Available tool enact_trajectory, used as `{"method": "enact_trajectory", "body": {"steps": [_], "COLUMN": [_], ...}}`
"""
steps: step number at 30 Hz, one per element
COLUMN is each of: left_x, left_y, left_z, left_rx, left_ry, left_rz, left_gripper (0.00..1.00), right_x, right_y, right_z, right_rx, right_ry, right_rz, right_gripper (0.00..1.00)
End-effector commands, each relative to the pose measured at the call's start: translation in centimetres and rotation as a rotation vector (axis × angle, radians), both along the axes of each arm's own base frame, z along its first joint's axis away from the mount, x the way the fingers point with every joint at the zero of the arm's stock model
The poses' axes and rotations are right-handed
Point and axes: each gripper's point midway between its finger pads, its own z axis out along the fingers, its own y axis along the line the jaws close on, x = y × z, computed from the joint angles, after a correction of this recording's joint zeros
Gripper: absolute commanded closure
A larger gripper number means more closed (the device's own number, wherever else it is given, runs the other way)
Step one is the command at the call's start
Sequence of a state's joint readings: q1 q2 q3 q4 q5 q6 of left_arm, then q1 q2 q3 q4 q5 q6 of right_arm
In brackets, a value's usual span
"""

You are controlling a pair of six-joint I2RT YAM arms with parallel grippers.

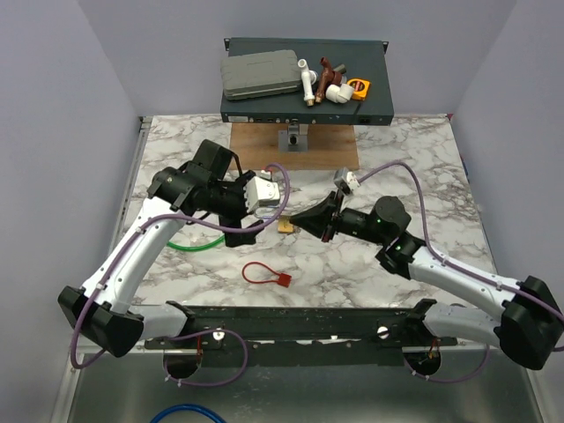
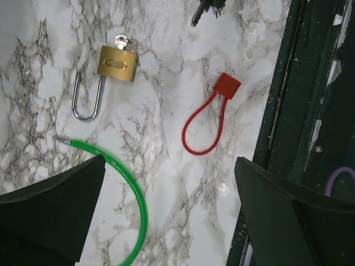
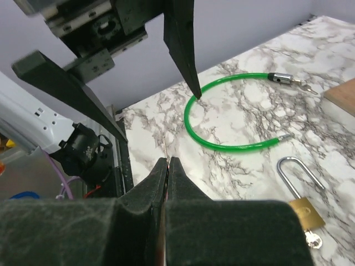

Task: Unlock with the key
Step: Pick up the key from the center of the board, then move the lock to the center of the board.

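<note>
A brass padlock lies flat on the marble table, with a silver key in the bottom of its body. Its steel shackle has one leg standing outside the body. In the top view the padlock sits between the two grippers. My left gripper hovers open just left of it, with nothing between its fingers. My right gripper is shut, its tip just right of the padlock. The key points toward it.
A green cable lock curves under the left fingers, its head and keys farther off. A red cable seal lies near the dark front rail. At the back are a wooden board and a dark case holding clutter.
</note>
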State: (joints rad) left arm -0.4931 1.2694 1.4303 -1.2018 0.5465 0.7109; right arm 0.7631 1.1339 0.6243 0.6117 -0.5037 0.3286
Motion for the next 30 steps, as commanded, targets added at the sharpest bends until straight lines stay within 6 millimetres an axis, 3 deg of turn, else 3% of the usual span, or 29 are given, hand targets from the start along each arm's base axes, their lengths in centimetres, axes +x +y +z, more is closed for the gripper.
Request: {"method": "enact_trajectory", "body": {"steps": [1,6,13,18,24,30], "left_x": [-0.5,-2.9,-3.3,-4.2,-4.7,-4.1], "left_y": [-1.3,-1.2,-5.3,-6.8,-8.0,-9.4], "left_z": [-3.0,-4.8,-8.2,-11.9,-15.5,-16.6], "left_rx": [-0.052,-0.066,-0.119,-0.103,-0.031,0.032], "left_ry": [-0.005,-0.086,-0.045,0.007,0.131,0.180], "left_rz": [-0.123,-0.299,-0.356,-0.417,-0.391,-0.319], "left_gripper": [0.01,0.01,0.01,0.01,0.01,0.01], "right_x": [1.5,2.7,4.0,4.2,3.7,3.8], "right_y": [-2.5,-5.2,-8.9,-11.5,-12.3,-12.2], "right_z": [-0.5,1.4,3.8,5.9,6.9,6.5], "right_rx": [-0.023,0.009,0.059,0.100,0.117,0.096], "right_ry": [0.057,0.033,-0.003,-0.033,-0.030,-0.023], "right_rz": [-0.160,-0.315,-0.510,-0.620,-0.641,-0.637], "right_gripper": [0.99,0.99,0.99,0.99,0.99,0.99]}}
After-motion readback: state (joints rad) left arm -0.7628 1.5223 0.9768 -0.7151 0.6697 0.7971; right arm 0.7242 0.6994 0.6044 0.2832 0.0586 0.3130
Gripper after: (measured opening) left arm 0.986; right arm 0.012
